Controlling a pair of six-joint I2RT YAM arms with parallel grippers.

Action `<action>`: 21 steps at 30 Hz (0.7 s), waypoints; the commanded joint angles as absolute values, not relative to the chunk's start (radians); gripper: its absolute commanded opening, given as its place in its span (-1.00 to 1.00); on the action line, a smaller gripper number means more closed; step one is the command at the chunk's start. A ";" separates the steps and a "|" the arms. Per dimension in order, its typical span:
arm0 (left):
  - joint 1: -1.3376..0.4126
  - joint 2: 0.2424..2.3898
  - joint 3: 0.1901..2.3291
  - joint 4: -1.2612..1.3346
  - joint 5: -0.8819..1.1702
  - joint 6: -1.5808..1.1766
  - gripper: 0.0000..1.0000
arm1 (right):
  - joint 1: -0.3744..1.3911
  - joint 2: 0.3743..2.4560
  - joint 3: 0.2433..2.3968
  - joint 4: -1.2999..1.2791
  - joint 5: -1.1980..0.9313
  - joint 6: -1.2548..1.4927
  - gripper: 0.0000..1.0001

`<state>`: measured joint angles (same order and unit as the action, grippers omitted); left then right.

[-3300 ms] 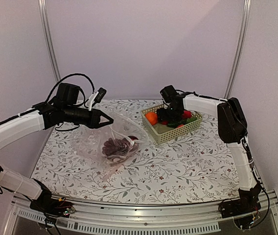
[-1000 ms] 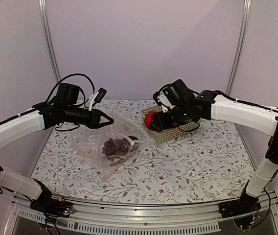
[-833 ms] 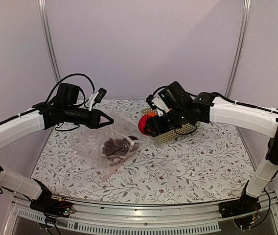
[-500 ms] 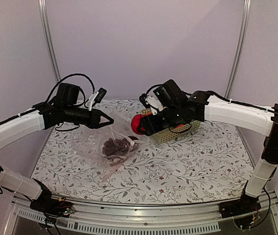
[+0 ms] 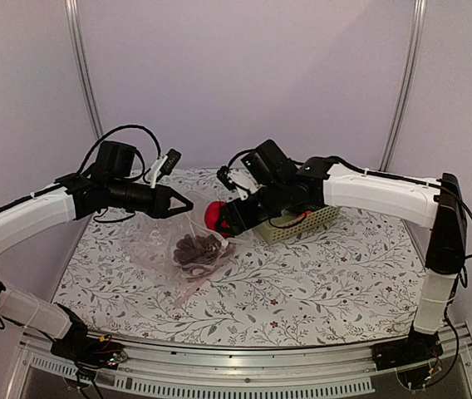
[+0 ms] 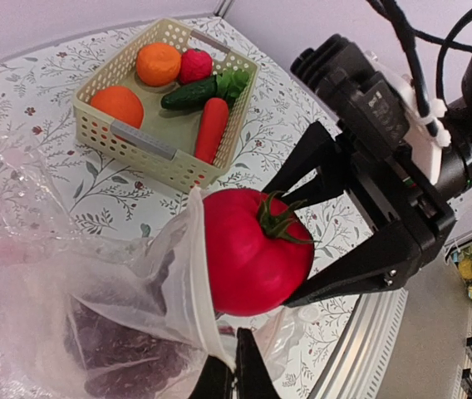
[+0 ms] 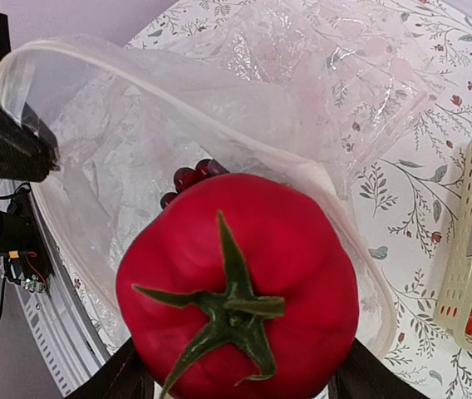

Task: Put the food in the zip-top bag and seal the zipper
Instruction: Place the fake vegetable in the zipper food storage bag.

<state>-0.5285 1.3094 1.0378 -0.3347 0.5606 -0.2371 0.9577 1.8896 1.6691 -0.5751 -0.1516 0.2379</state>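
Item: round red fruit [image 7: 236,266], green stem toward the wrist, grasped across its sides by the right jaws, which stand wide around it. Hazards, as judged: the fruit looks broad against the limp opening of the zip-top bag [image 5: 157,241], so it may snag the near strip, fold the mouth flat, or tug the film out of the left jaws' pinch. Let go too soon, it would likely tip off the rim onto the counter [image 5: 302,283]. Position: fruit between the right jaws, at the bag's mouth and not yet inside; just ahead of the left jaws. Zipper [image 6: 199,274]: pale strip, clenched at one spot in the left jaws, right beside the fruit. Grapes [image 7: 193,176]: in the bag, beyond the fruit. Basket [image 6: 128,137]: to one side of the right jaws, apart from the bag.
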 commanded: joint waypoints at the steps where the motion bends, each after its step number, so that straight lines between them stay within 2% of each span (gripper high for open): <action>1: -0.535 1.307 1.031 -0.327 0.566 -0.237 -1.00 | 0.966 1.951 1.728 -0.556 -0.193 0.227 0.32; 13: -0.535 1.311 1.032 -0.327 0.571 -0.237 -1.00 | 0.971 2.063 1.806 -0.530 -0.234 0.232 0.33; 21: -0.534 1.315 1.032 -0.325 0.577 -0.240 -1.00 | 0.971 2.120 1.827 -0.494 -0.242 0.253 0.41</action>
<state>-0.5285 1.3094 1.0378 -0.3351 0.5610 -0.2375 0.9634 2.0758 1.7977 -0.5163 -0.2306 0.2447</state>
